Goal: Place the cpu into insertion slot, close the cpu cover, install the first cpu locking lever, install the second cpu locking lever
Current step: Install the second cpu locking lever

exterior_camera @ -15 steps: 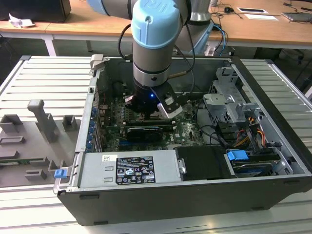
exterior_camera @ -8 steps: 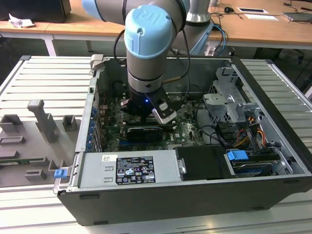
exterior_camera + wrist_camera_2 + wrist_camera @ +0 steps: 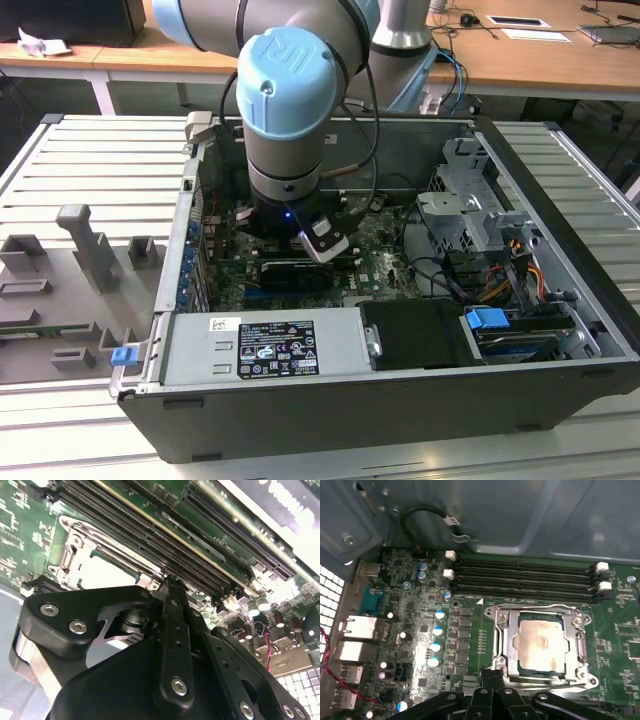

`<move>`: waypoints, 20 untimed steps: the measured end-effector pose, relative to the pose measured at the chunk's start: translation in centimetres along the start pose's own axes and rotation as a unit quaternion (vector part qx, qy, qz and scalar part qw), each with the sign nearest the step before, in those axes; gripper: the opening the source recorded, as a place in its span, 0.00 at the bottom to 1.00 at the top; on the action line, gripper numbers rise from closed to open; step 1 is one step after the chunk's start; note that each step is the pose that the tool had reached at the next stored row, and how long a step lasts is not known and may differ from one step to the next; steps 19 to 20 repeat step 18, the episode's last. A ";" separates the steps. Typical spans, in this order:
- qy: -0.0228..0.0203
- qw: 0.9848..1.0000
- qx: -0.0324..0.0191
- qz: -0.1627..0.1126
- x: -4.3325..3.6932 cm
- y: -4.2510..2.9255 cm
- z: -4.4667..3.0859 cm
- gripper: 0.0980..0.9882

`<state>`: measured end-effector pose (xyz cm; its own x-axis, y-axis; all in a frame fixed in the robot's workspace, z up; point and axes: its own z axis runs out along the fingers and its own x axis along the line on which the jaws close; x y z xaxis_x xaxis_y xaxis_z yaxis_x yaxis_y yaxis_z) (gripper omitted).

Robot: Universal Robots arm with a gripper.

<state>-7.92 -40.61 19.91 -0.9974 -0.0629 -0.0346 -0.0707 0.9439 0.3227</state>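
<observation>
Cpu point(image 3: 541, 646) sits under closed cpu cover point(image 3: 506, 640); hand point(image 3: 492, 676) pressed together at its edge.

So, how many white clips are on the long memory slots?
4, in the first wrist view: two white clips at the memory slots' end nearer the port connectors, two opposite. Others may be hidden.

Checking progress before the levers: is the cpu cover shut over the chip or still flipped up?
Shut. In the first wrist view the cpu cover lies flat as a frame around the cpu, whose top shows through the open centre.
</observation>
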 end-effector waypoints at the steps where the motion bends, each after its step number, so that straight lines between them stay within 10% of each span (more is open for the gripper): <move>1: 0.000 1.000 -0.002 0.000 0.02 -0.02 0.07 0.01; 7: -0.001 1.000 -0.015 0.000 0.09 -0.21 0.67 0.01; 20: -0.001 1.000 -0.016 0.000 0.09 0.44 -0.86 0.01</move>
